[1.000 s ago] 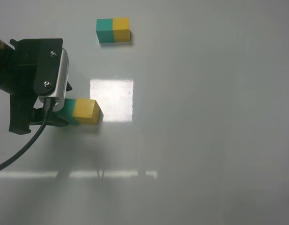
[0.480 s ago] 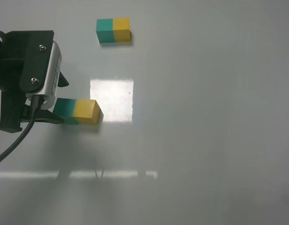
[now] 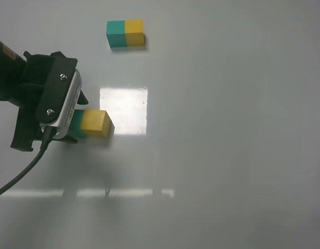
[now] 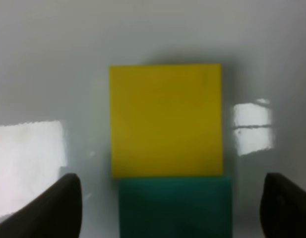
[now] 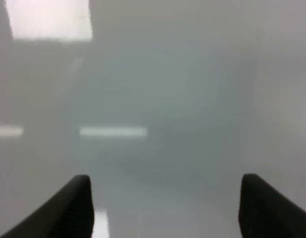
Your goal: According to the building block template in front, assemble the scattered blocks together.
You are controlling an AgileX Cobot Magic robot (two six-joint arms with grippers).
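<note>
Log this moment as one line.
left gripper: open, straddling teal cube | teal cube: touching yellow cube | right gripper: open, empty | template bar: untouched

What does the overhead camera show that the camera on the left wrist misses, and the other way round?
Only the overhead view shows the building block template, lying apart from the other blocks on the table, and the bulky left arm covering part of the teal cube. Only the left wrist view shows clearly that the left gripper, its fingertips spread wide either side of the teal cube, is not touching it. Both show the teal cube and the yellow cube pushed together, side against side.
</note>
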